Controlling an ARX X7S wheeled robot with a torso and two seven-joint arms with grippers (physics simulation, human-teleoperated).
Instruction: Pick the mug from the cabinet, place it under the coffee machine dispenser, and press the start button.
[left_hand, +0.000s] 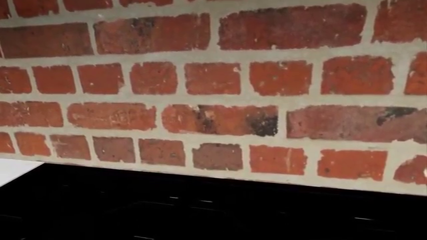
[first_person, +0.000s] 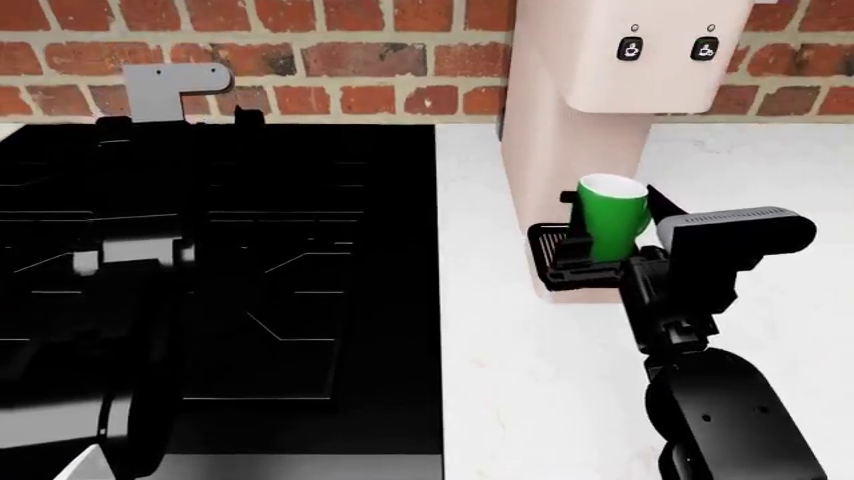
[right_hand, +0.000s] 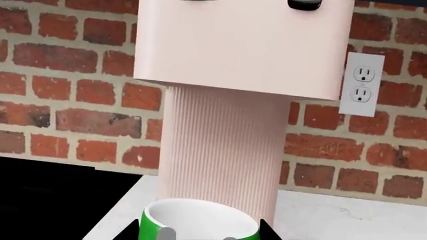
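The bright green mug (first_person: 614, 215), white inside, is tilted in my right gripper (first_person: 601, 250), which is shut on it. It hangs just over the black drip tray (first_person: 545, 250), in front of the pale pink coffee machine (first_person: 574, 150) and below its overhanging head. Two black cup-icon buttons (first_person: 630, 47) (first_person: 703, 47) sit on that head. The right wrist view has the mug's rim (right_hand: 200, 217) between the dark fingertips (right_hand: 267, 229), with the machine's ribbed column (right_hand: 227, 150) right behind. My left gripper (first_person: 180, 118) hovers over the back of the stove, tips apart and empty.
A black stovetop (first_person: 214, 280) (left_hand: 200, 210) fills the left half of the counter. White countertop (first_person: 561, 390) surrounds the machine. A red brick wall (left_hand: 213, 80) runs along the back, with a white outlet (right_hand: 361, 84) to the right of the machine.
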